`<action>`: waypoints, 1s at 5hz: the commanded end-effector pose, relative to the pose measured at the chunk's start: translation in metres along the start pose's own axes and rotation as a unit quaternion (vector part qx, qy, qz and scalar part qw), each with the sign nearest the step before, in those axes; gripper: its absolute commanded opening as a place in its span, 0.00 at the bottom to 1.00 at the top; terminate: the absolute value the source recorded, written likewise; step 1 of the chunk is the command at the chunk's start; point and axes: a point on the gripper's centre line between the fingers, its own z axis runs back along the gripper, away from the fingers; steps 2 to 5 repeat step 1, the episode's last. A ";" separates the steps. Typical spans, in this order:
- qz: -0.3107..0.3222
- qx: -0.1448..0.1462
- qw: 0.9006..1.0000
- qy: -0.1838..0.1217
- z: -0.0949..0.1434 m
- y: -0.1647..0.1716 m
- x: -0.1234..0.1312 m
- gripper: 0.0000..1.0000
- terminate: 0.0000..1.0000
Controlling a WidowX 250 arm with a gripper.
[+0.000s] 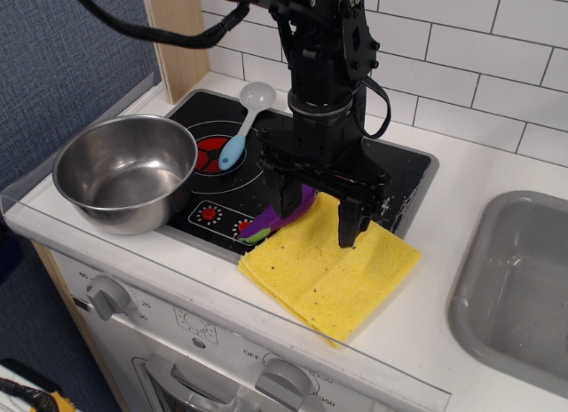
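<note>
Setting: toy kitchen counter (497,163) in white, seen from the front, with white wall tiles behind; we read the scene from its front edge back.
Front panel: we count two grey knobs (108,296) below a clear plastic rim.
Cloth: one yellow cloth (333,274), speckled and folded, lies on the counter with its far corner lapping the stove edge.
Purple object: one purple and green toy (277,218), perhaps a vegetable, rests at the cloth's left corner, partly on the stove; its exact form is hidden by the arm.
Gripper: one black gripper (319,212) hangs just above the cloth and toy, its two fingers spread apart and holding nothing; the left finger stands right at the purple toy, the right finger over the cloth.
Handling note: we judge that any closing here calls for care, since the cloth edge lies close under the toy and could be caught with it.
Bowl: one steel bowl (124,170), holding nothing, sits at the stove's left edge.
Stove: one black stove (399,177) with red burner marks.
Spoon: one spoon (244,123) with a blue handle and white bowl lies on the far burner.
Sink: one grey sink (515,283) at right, well apart from the gripper.
</note>
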 end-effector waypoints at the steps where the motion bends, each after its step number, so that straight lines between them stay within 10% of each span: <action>1: 0.003 0.001 1.000 -0.017 0.009 0.008 -0.002 1.00 1.00; 5: 0.003 0.001 1.000 -0.017 0.009 0.008 -0.002 1.00 1.00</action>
